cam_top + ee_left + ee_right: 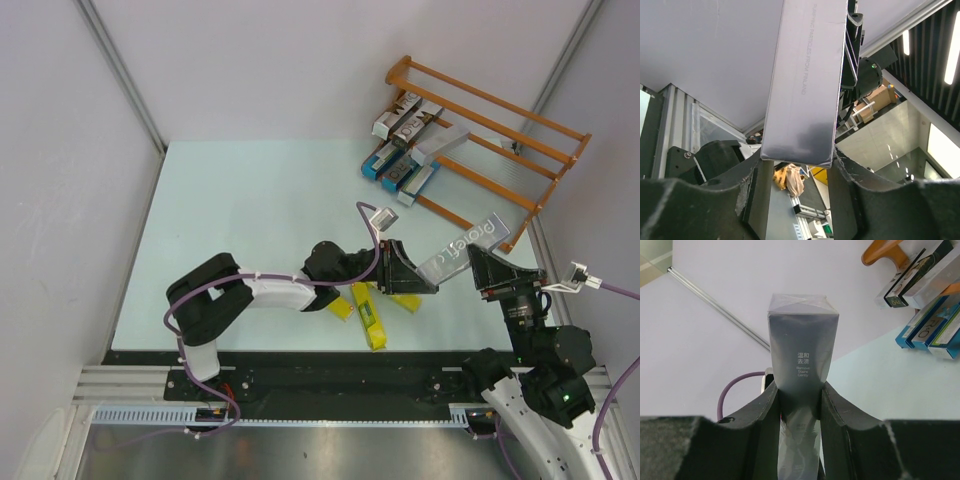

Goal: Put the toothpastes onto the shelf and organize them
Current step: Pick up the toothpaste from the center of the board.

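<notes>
silver carton (462, 245) in air over table (250, 200), near shelf (500, 102). right claw (799, 390) clamped on it. left claw (797, 165) flanks other end; grip unclear. yellow cartons (370, 318) on table beneath.

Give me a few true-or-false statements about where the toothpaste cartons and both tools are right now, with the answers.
1. The right tool clamps a silver-grey rectangular carton. True.
2. That carton's other end sits between the fingers of the left tool. True.
3. The yellow cartons lie on the orange-brown wooden shelf. False: they lie on the pale table, by the left tool.
4. The shelf holds no cartons. False: silver cartons and blue cartons lie on it.
</notes>
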Robot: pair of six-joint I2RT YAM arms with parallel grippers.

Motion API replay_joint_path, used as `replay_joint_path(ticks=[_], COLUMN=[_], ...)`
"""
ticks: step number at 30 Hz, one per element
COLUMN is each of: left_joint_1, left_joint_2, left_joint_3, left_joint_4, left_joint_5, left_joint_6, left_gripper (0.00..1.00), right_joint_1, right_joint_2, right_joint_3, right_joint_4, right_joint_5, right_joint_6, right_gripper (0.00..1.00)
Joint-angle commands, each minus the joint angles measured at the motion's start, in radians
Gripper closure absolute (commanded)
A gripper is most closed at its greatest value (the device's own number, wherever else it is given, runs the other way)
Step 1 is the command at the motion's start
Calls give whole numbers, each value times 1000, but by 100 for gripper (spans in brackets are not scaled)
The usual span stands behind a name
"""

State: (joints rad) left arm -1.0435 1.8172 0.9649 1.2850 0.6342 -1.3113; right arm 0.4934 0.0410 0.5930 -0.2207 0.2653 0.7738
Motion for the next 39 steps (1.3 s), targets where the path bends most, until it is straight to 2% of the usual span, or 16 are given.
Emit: replay_joint_path(ticks=[1,5,10,12,13,14,16,19,26,31,34,35,37,38,39], left_joint_1=[-4,2,13,20,22,25,28,34,45,46,65,69,95,105,114], left_joint_2=[1,-28,-59,-62,-64,-65,-62,-59,-33,-24,-39,-45,-59,-77,-87], left_joint_3=[41,38,32,32,32,29,26,15,24,35,15,-4,-32,-69,-89], left_joint_4=[191,155,120,123,125,125,125,148,186,200,215,218,220,217,215], left_joint_5=[2,-2,-1,5,5,2,-4,-22,-30,-14,-24,-30,-53,-62,-73], left_joint_6=[-5,38,67,70,67,66,66,60,24,9,0,-3,-9,-11,-11], left_gripper=[58,65,65,58,49,32,27,30,54,66,69,69,73,74,75], right_joint_1=[-1,-3,-1,-1,-3,-1,-1,-1,0,-1,0,-3,-1,-1,-1], right_joint_2=[-7,-7,-9,-7,-7,-6,-6,-7,-7,-6,-7,-7,-7,-7,-7], right_joint_3=[19,19,19,19,19,19,19,19,19,19,19,19,19,19,21], right_joint_4=[50,44,38,38,38,38,38,38,38,37,23,21,14,12,6], right_joint_5=[21,26,34,34,35,34,32,32,32,35,49,55,66,69,78], right_joint_6=[12,10,12,12,13,13,16,16,16,13,13,13,9,5,4], right_gripper=[71,69,64,64,64,64,65,65,65,64,52,43,33,21,16])
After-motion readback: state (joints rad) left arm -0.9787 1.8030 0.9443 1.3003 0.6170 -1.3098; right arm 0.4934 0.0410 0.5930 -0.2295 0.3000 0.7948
